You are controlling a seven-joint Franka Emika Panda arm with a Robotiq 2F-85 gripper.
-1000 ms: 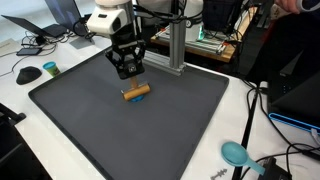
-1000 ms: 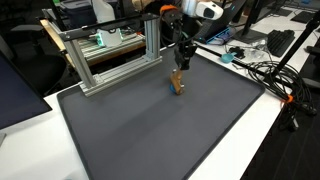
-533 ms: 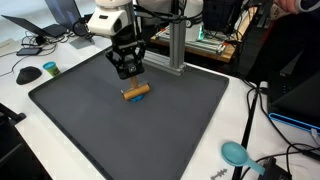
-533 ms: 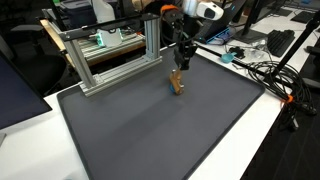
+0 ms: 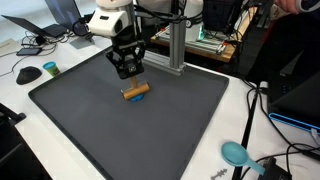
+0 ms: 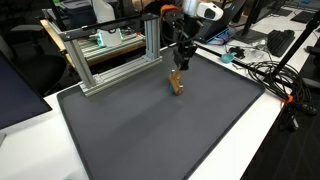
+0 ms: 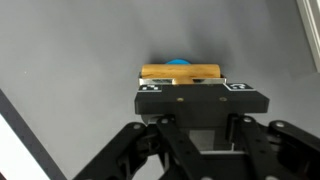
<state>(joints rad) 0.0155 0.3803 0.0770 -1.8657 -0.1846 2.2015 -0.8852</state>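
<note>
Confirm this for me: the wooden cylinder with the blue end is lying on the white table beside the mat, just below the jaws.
Not quite. The wooden cylinder is held in the gripper above the dark grey mat, not lying on the white table; both exterior views show it. It has a separate blue piece under it and sits just below the gripper.

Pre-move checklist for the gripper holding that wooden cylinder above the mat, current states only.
1. Gripper above the mat, holding the wooden cylinder: ok.
2. Jaws open: no; they are closed on the cylinder's handle.
3. Cylinder held above the dark mat, a blue piece on the mat under it: ok.
4. Cylinder centred under the gripper: cannot tell; in the wrist view it sits just beyond the gripper body.
5. Clearance from the aluminium frame: ok.
6. Blue part behind the cylinder: cannot tell what it is.
</note>
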